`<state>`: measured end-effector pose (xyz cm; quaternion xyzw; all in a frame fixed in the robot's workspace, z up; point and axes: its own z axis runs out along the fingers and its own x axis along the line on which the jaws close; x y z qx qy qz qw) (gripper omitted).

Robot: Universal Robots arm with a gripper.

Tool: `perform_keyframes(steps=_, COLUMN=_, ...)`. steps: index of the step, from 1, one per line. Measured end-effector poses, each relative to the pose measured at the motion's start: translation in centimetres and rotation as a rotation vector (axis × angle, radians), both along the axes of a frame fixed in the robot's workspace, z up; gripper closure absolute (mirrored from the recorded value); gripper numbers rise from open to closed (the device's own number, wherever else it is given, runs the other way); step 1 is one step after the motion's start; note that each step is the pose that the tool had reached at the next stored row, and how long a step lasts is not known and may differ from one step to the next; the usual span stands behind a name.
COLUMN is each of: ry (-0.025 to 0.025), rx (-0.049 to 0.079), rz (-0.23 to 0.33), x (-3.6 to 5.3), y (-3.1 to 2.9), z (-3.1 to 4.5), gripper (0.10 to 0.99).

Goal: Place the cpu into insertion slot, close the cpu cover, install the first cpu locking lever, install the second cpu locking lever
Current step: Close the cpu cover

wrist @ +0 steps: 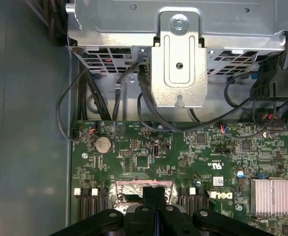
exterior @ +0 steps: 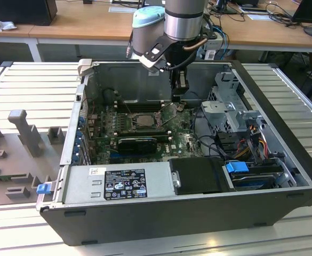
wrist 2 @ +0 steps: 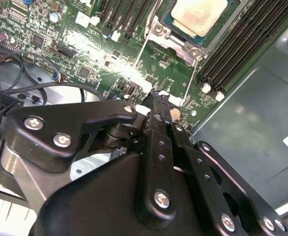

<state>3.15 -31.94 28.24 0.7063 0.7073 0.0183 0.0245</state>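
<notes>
The cpu (wrist 2: pixel 198 14), pale-topped, sits in the insertion slot (exterior: pixel 145 120) on the green motherboard (exterior: pixel 180 144). A silvery cpu cover (wrist 2: pixel 176 42) frames it and seems to lie flat, though I cannot tell for certain. Two thin wire locking levers (wrist 2: pixel 142 54) (wrist 2: pixel 191 81) run from the socket toward my gripper (wrist 2: pixel 156 98). One lever (exterior: pixel 168 108) rises up to the fingertips. My gripper (exterior: pixel 178 100) hangs just to the exterior view's right of the socket, shut, with nothing visible between the fingers. In the first wrist view the gripper (wrist: pixel 155 194) is over the socket's edge.
The board lies inside an open computer case (exterior: pixel 284 133). A metal drive cage (exterior: pixel 228 109) (wrist: pixel 178 73) with cables (exterior: pixel 204 138) stands at the exterior view's right. Long black memory slots (wrist 2: pixel 237 49) flank the socket. A power supply (exterior: pixel 118 184) fills the near side.
</notes>
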Motion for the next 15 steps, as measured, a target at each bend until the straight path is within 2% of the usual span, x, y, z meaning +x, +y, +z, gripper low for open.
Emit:
perform_keyframes(steps=8, ry=0.0000, rx=0.000, rz=0.010, x=0.41, y=0.00, z=-0.69, gripper=0.980)
perform_keyframes(steps=15, ry=0.0002, rx=0.000, rz=0.018, x=1.62, y=0.18, z=-2.12, gripper=0.980)
